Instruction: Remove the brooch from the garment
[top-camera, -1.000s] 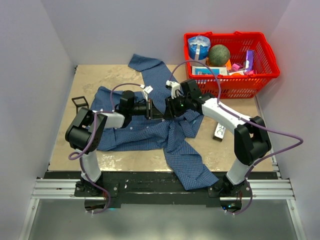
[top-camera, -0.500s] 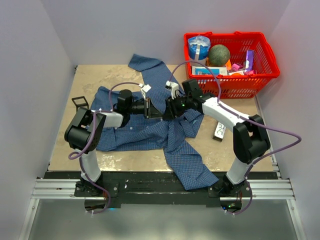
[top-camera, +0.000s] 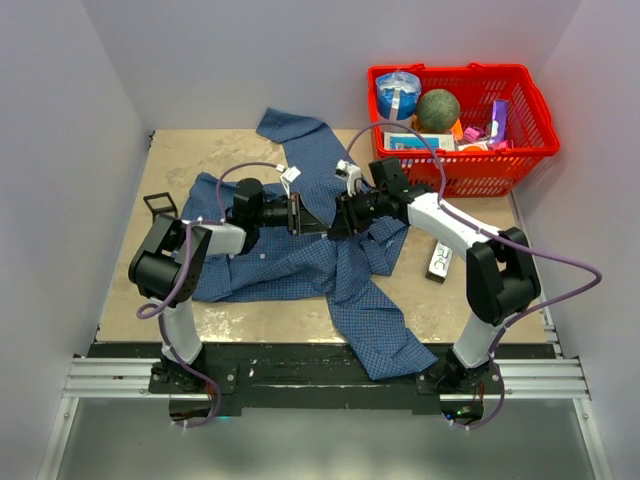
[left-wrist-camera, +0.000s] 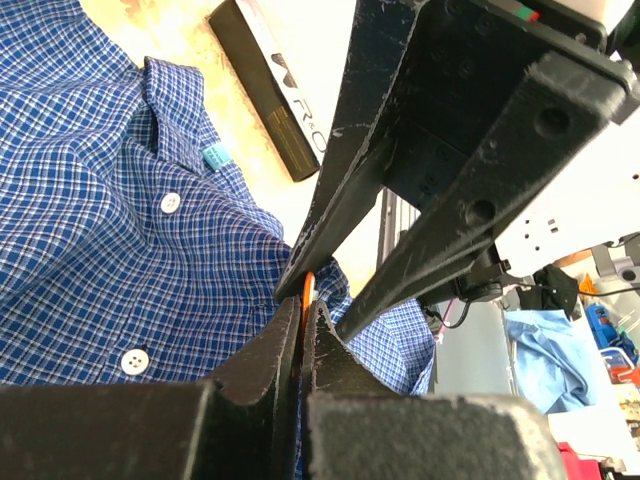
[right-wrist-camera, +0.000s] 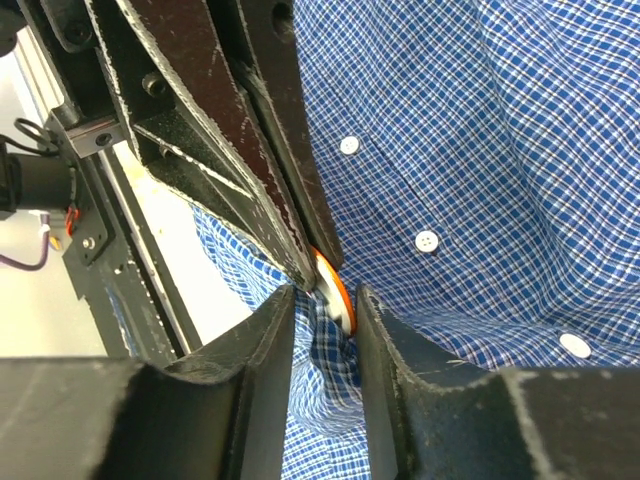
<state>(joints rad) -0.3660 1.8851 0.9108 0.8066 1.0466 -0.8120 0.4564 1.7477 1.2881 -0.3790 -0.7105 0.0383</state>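
Note:
The garment (top-camera: 290, 265), a blue checked shirt, lies spread over the table. Both grippers meet tip to tip over its middle. My left gripper (top-camera: 318, 222) (left-wrist-camera: 302, 308) is shut on the rim of the brooch (left-wrist-camera: 307, 285), a thin orange disc seen edge-on. In the right wrist view the brooch (right-wrist-camera: 335, 285) shows orange and white, with the left fingers (right-wrist-camera: 250, 150) pinching it from above. My right gripper (top-camera: 336, 217) (right-wrist-camera: 322, 300) has its jaws part open around a raised fold of the garment (right-wrist-camera: 480, 150) right under the brooch. The top view hides the brooch.
A red basket (top-camera: 520, 80) full of objects stands at the back right. A black and white box (top-camera: 438, 262) (left-wrist-camera: 270, 100) lies right of the shirt. A small black frame (top-camera: 158, 205) sits at the left. White buttons (right-wrist-camera: 427, 241) run along the shirt front.
The right jaws have narrowed around the fold under the brooch. The left wrist has shifted slightly toward the back of the table; the left grip on the brooch is unchanged.

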